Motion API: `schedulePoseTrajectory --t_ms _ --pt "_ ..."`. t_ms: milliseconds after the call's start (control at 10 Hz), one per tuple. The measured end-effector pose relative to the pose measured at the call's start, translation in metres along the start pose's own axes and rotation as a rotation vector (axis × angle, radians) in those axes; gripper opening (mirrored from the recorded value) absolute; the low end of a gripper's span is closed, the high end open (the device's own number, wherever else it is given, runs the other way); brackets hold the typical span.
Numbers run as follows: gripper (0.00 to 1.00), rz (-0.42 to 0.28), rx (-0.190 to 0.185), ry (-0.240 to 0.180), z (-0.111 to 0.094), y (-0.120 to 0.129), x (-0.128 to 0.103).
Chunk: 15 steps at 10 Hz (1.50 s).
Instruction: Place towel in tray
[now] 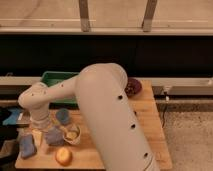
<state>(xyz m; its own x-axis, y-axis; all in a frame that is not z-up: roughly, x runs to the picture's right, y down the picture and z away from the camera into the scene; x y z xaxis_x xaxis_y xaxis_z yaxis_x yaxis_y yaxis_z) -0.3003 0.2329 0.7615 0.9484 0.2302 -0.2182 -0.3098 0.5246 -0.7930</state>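
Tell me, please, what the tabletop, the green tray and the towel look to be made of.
Tabletop: looks like wood, pale tan with a matte finish. Tray: probably plastic, judging by its uniform bright green and raised moulded rim. Towel: seems to be soft cloth, blue-grey, crumpled and matte. The gripper hangs low over the left part of the tabletop, right by the towel.

Tray [51,76] behind, jaws above table's [150,116] left end, towel [27,146] front-left, fruit [63,156] front.

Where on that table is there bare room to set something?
Bare wood: the table's right end, in front of the dark bowl. Crowded: left front, where the gripper hangs among a crumpled towel, a blue sponge, a blue cup and an orange fruit.
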Motion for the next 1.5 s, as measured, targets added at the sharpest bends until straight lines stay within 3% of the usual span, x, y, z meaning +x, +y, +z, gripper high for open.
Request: schedulePoseTrajectory --t_ms 700,1300,1400,1500 --pt "0.77 0.067 -0.057 0.008 0.026 -0.004 0.014" --pt "0.16 0.068 -0.064 0.004 0.026 -0.003 0.013" --pt "0.08 0.073 -0.063 -0.009 0.026 -0.003 0.015" --pt "0.01 0.084 -0.066 -0.056 0.026 -0.002 0.017"
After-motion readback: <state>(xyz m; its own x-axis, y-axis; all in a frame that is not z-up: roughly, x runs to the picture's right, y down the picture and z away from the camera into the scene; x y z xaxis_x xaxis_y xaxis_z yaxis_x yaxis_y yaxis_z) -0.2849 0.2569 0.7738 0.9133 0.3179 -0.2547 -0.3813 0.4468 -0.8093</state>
